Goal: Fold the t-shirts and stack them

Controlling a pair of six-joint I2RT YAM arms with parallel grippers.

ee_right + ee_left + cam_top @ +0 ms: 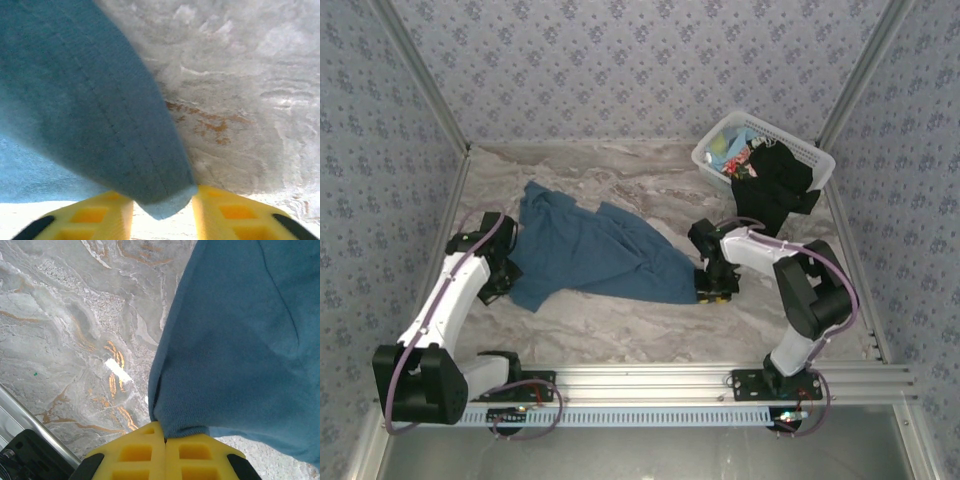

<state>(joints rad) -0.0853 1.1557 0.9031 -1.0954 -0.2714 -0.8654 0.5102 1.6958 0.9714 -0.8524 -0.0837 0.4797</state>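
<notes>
- Left claw (165, 440) is pinched tight on the dusty-blue t-shirt (590, 250); right claw (162, 200) has its jaws apart around the hem corner.
- Shirt lies rumpled mid-table (620, 320).
- Black t-shirt (780, 185) drapes over the white basket (817, 157) in the far right corner.
- Both arms are low and angled inward.

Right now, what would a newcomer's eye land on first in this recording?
The dusty-blue t-shirt sprawled across the middle of the marbled table stands out first. The left gripper is shut on its left edge, while the right gripper has its fingers apart around a hemmed corner. At the far right corner, a black t-shirt spills over the rim of a white basket.
</notes>
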